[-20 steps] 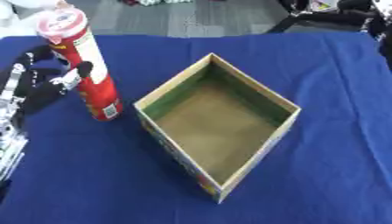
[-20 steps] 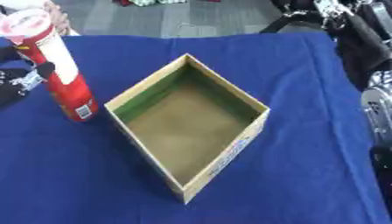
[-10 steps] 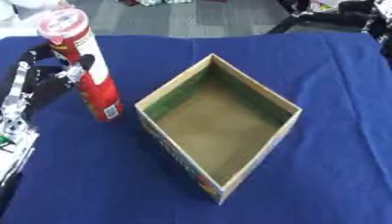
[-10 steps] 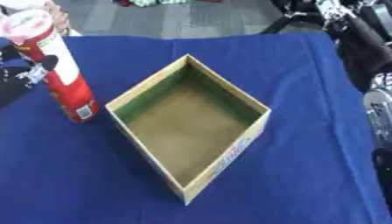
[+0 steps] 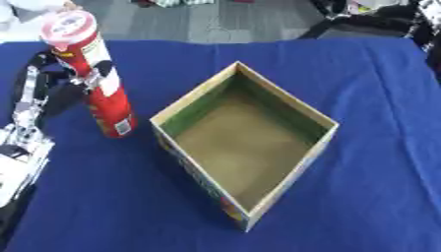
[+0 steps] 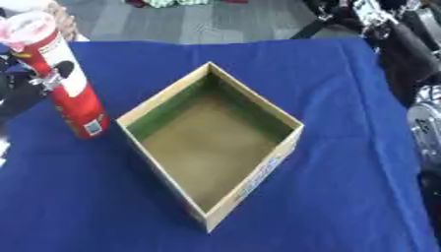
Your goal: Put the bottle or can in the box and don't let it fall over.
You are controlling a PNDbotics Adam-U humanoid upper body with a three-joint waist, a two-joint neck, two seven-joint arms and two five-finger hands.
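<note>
The left hand (image 5: 60,81), still open, moves in around the upright red can (image 5: 95,78) beside the box (image 5: 245,142).

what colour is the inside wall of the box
Green on the inner walls of the box, with a brown floor; clearest in the left eye view.

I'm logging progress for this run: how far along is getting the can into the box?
Early stage. Done: the left hand has its open fingers at the tall red can, which is upright. Now: the can appears slightly tilted, its base at or near the blue cloth, left of the box. Left: carry it over the rim and set it upright inside the box, which holds nothing yet.
</note>
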